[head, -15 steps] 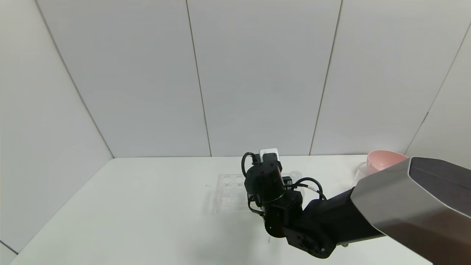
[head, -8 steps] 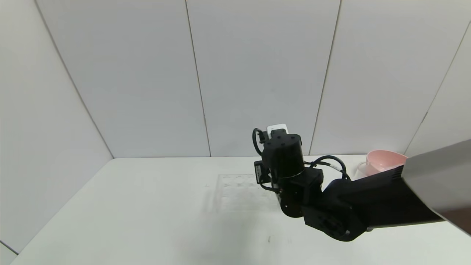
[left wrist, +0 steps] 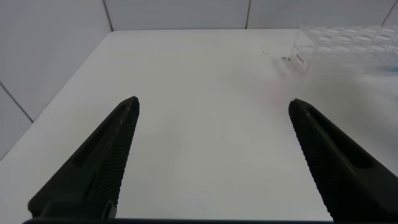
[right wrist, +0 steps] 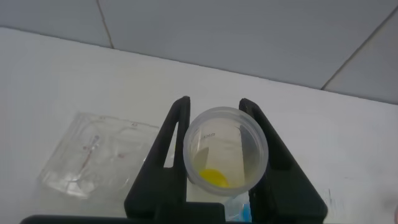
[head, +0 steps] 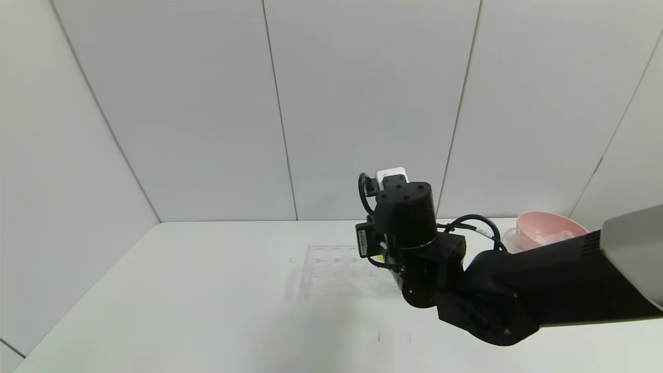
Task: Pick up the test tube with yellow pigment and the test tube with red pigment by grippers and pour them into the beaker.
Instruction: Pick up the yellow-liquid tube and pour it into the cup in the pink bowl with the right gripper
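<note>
My right gripper [right wrist: 214, 102] is shut on the test tube with yellow pigment [right wrist: 225, 152]. I look down its open mouth, with yellow liquid [right wrist: 213, 177] at the bottom. In the head view the right arm [head: 409, 228] holds it above the table beside the clear tube rack [head: 334, 269], and a spot of yellow [head: 382, 255] shows under the wrist. My left gripper [left wrist: 212, 102] is open and empty over bare table, out of the head view. The test tube with red pigment is hidden; the beaker's rim shows beside the pink bowl.
A pink bowl [head: 546, 230] stands at the table's back right. The rack also shows in the left wrist view [left wrist: 348, 43] and the right wrist view [right wrist: 93, 155]. A blue-filled tube [right wrist: 239, 208] shows below the held tube.
My right arm has risen, carrying the yellow tube up with it.
</note>
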Controlling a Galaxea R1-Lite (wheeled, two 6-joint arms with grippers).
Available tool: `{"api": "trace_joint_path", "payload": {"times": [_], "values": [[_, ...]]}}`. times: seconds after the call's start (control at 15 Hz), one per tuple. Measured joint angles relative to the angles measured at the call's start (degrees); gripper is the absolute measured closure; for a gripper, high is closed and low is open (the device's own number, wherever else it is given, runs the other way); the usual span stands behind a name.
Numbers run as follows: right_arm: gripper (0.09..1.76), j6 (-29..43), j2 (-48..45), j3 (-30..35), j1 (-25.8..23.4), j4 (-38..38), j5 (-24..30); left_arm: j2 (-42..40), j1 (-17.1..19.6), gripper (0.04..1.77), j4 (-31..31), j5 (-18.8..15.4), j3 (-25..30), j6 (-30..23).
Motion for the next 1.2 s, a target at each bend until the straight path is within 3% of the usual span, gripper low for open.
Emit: {"api": "trace_joint_path", "payload": {"times": [0.13, 0.33, 0.47, 0.87, 1.2], "values": [[1.25, -0.04, -3.06, 3.19, -0.24, 2.33, 6.52, 0.0, 0.0, 0.09, 0.0, 0.0, 0.0, 0.0], [1.25, -0.91, -11.52, 10.52, -1.97, 7.67, 22.86, 0.0, 0.0, 0.09, 0.0, 0.0, 0.0, -0.02], [1.25, -4.55, -18.24, 14.69, -5.78, 13.45, 32.17, 0.0, 0.0, 0.09, 0.0, 0.0, 0.0, 0.0], [1.25, -27.31, -34.12, 19.79, -27.28, 37.95, 46.85, 0.0, 0.0, 0.09, 0.0, 0.0, 0.0, 0.0], [1.25, -43.17, -39.06, 19.21, -44.09, 46.65, 55.48, 0.0, 0.0, 0.09, 0.0, 0.0, 0.0, 0.0]]}}
